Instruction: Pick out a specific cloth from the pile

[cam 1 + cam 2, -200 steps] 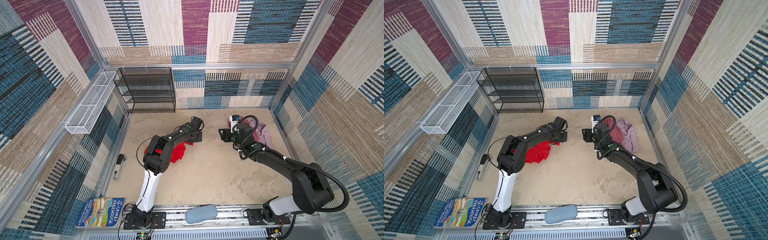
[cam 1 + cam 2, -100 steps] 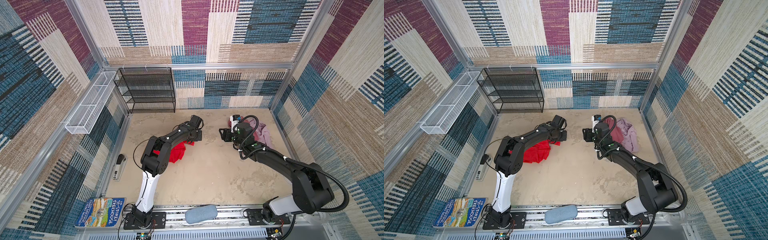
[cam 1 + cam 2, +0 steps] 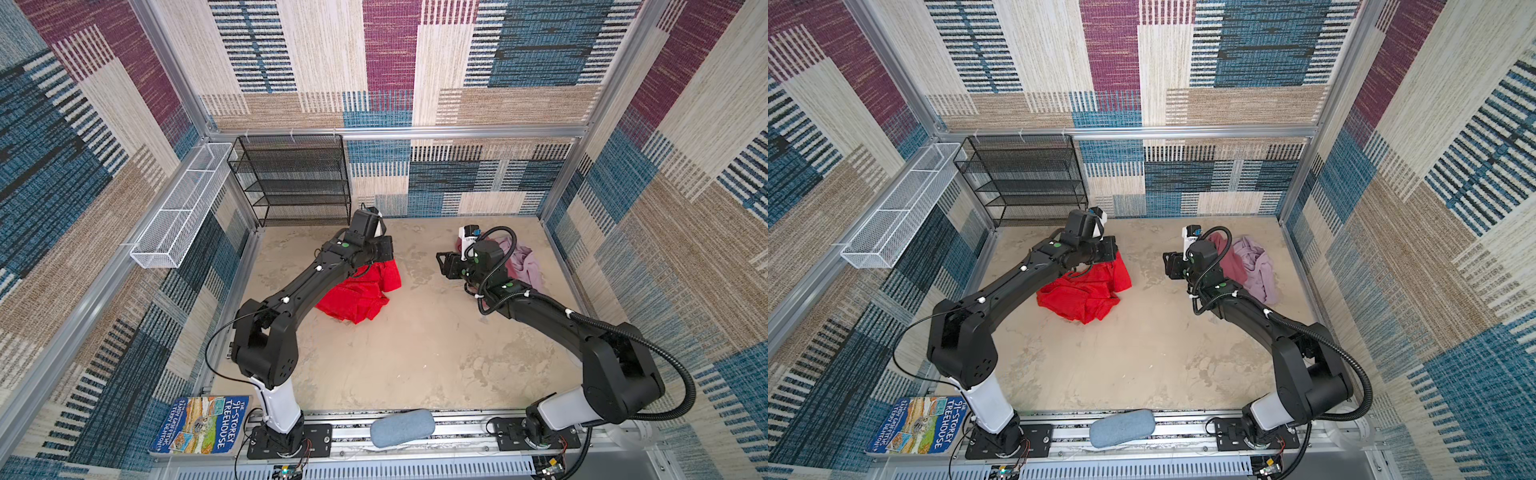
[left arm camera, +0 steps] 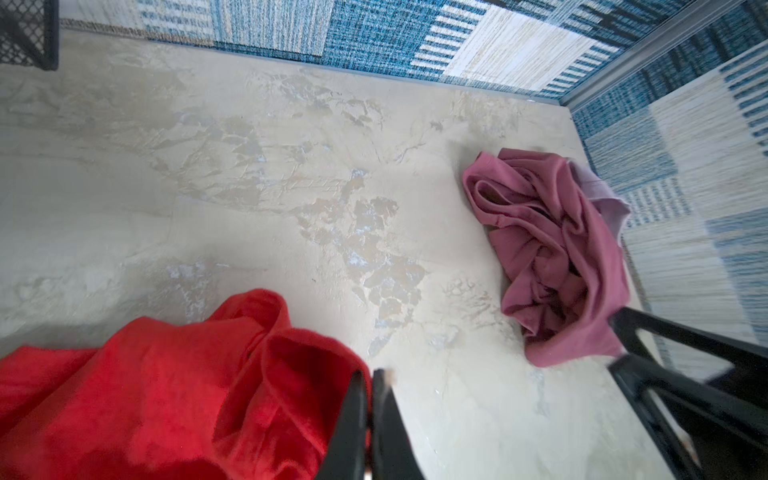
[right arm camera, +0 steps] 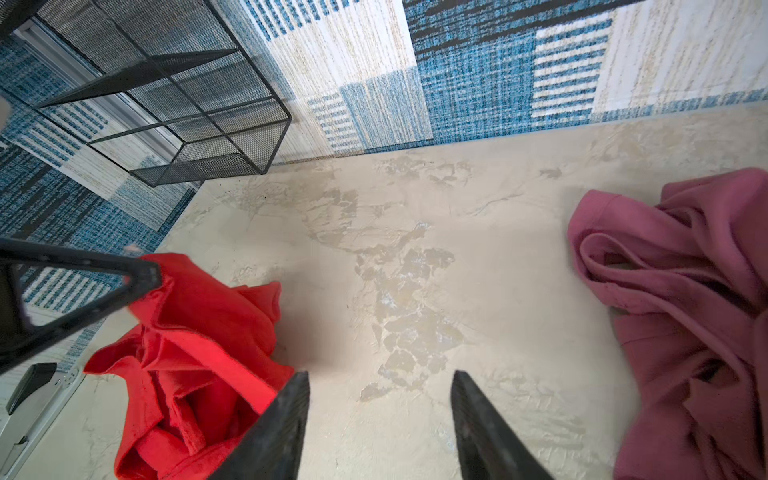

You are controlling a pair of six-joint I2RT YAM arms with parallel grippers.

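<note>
Left wrist: L gripper (image 4: 369,376) clamps red cloth (image 4: 166,395), far from pile (image 4: 557,257); R gripper (image 5: 380,376) half-open.

A black mesh shelf rack (image 3: 297,178) hangs on the back wall above the mottled beige floor (image 3: 415,353) in both top views. A white wire basket (image 3: 178,212) hangs on the left wall. A picture book (image 3: 202,424) lies at the front left corner, and a blue-grey pad (image 3: 402,427) rests on the front rail.
</note>
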